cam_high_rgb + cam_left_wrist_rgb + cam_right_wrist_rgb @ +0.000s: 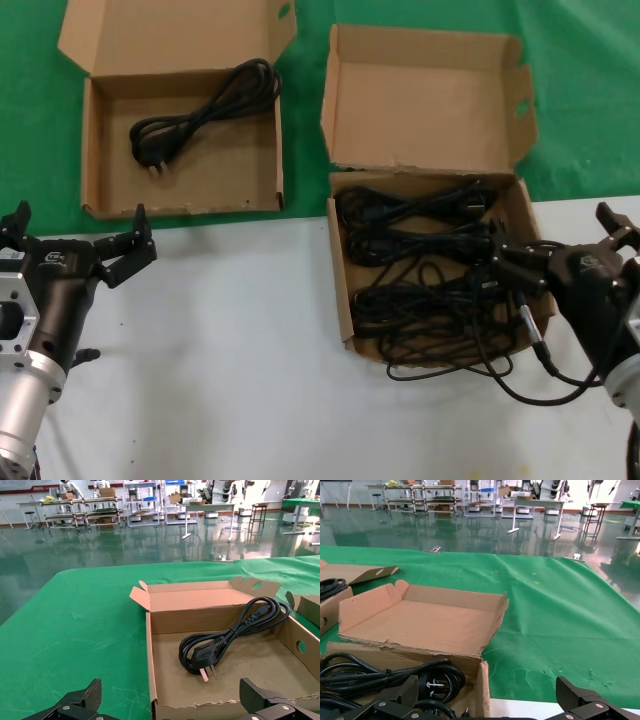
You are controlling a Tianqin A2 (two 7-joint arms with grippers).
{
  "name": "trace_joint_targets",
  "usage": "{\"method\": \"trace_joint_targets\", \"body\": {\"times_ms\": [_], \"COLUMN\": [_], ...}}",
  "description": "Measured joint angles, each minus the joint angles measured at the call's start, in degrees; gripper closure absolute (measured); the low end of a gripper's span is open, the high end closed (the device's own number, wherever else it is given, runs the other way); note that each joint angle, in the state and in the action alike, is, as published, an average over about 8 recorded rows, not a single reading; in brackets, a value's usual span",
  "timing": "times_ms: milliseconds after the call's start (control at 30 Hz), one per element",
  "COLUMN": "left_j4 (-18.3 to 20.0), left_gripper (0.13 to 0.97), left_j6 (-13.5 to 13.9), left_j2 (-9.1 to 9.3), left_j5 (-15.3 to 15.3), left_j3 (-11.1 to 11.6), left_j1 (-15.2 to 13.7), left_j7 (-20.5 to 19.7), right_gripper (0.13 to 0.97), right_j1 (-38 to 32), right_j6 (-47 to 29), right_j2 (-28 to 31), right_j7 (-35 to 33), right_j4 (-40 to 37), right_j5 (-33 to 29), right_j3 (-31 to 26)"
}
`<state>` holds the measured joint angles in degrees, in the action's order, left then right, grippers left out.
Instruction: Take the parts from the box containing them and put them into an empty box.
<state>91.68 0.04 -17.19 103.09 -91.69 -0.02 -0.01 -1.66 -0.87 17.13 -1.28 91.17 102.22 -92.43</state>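
A: Where are the boxes?
B: The wide box (180, 140), holding one cord (205, 107), sits just left of the squarish box (430, 255) full of cords (425, 270).
A: Grippers?
B: Left gripper (80, 240) is spread wide before the wide box's near edge. Right gripper (560, 250) gapes at the squarish box's right wall, possibly touching a cord spilling over the near edge.

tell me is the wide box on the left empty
Not empty: one coiled black power cord lies inside the wide box, its lid folded back open.
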Motion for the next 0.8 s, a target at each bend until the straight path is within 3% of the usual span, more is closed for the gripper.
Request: {"method": "trace_joint_targets", "body": {"times_ms": [800], "left_j4": [0.00], "left_gripper": [0.132], "left_j6": [0.00], "left_j2": [0.00], "left_j5": [0.00], "left_j3": [0.00], "left_j1": [0.00], "left_j7": [0.00], "right_gripper": [0.129], "right_j1": [0.00], "right_j6": [0.00], "right_j2": [0.00], "right_j7": [0.00], "right_j4": [0.00], "right_j5": [0.00], "right_j3": [0.00]}}
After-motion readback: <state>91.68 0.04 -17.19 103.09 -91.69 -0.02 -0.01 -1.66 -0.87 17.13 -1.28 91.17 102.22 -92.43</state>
